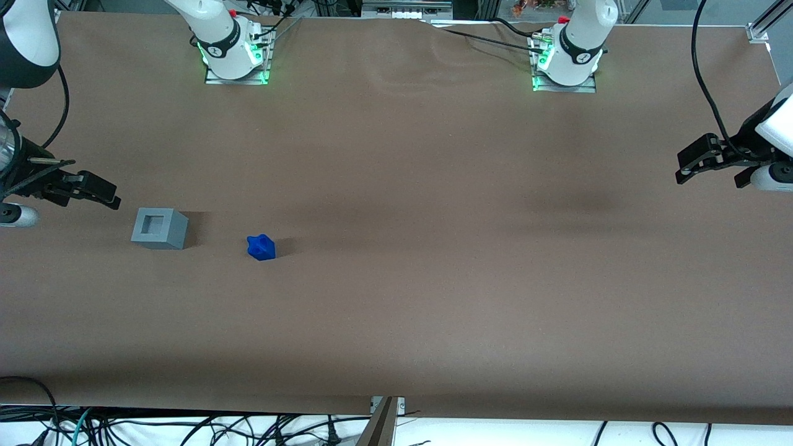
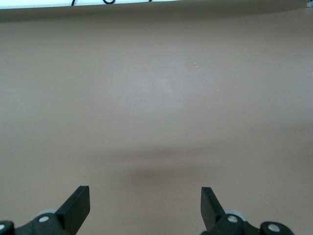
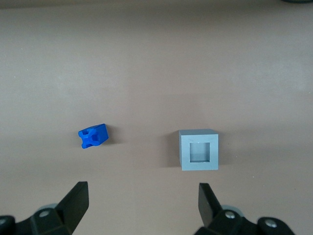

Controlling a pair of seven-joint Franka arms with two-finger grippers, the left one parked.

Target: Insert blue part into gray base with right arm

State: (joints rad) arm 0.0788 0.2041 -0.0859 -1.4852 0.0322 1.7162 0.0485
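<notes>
From where I sit, the black two-finger gripper (image 1: 93, 189) of my white right arm (image 1: 25, 43) hangs above the brown table covering (image 1: 433, 297) at the working arm's end, with its fingers (image 3: 76, 200) spread wide and nothing between them. The small bright-blue plastic part with the lumpy, notched top (image 1: 261, 247) lies loose on the covering, and the light-gray plastic cube base with the square recess in its top (image 1: 160, 228) stands between it and my gripper. That is the relation I have to plan around: the base is the nearer of the two, just beside the gripper's reach, while the blue part sits farther out toward the parked arm's end, apart from the base with bare covering between them. In the wrist camera the blue part (image 3: 92, 136) looks tilted, its longer side running at a slant to the line between my fingertips, whereas the base (image 3: 198, 150) sits square with its recess facing up and unobstructed. I judge that nothing of the task is done yet, and that my first move is to carry the gripper past the base, turn the wrist to match the slant, and come down over the blue part.
</notes>
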